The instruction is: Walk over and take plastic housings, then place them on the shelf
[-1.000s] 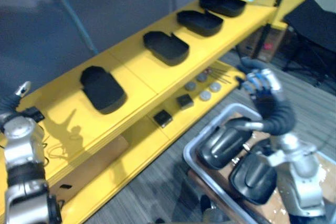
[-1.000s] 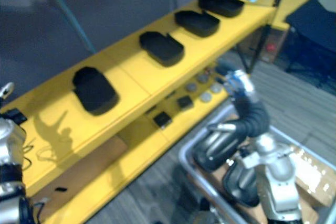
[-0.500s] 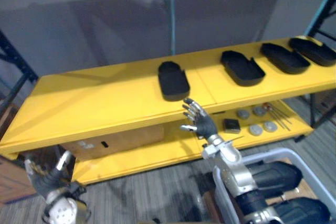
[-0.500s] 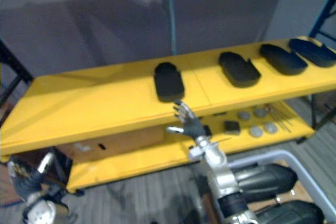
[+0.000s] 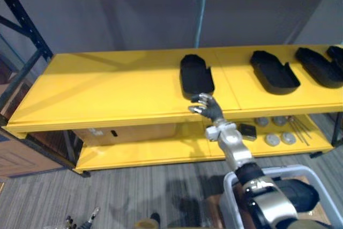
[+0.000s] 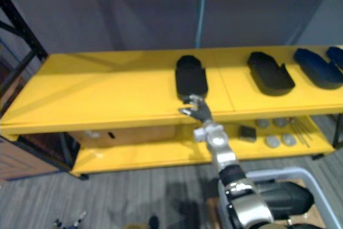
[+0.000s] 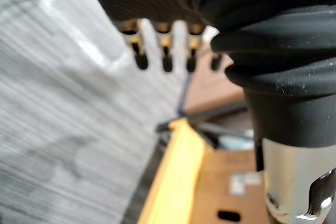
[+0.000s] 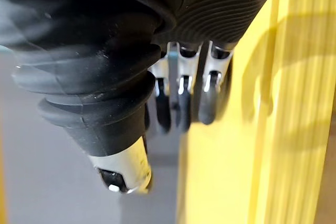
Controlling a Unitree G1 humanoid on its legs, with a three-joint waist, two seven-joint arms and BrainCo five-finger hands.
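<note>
Quick count: four black plastic housings (image 5: 196, 74) on the top shelf (image 5: 107, 89). Down on the lower shelf (image 5: 161, 151) there are four round grey discs (image 5: 273, 140), two small black boxes (image 5: 247, 131), one cardboard box (image 5: 123, 132), and some thin rods (image 5: 300, 127) I can't count. At least one more housing (image 5: 303, 192) sits in the one grey bin (image 5: 284, 169).

I'm seeing the rightmost housing (image 5: 337, 55) cut off by the right edge, and I'm struggling to identify the small grey discs (image 5: 273, 140) beneath.
</note>
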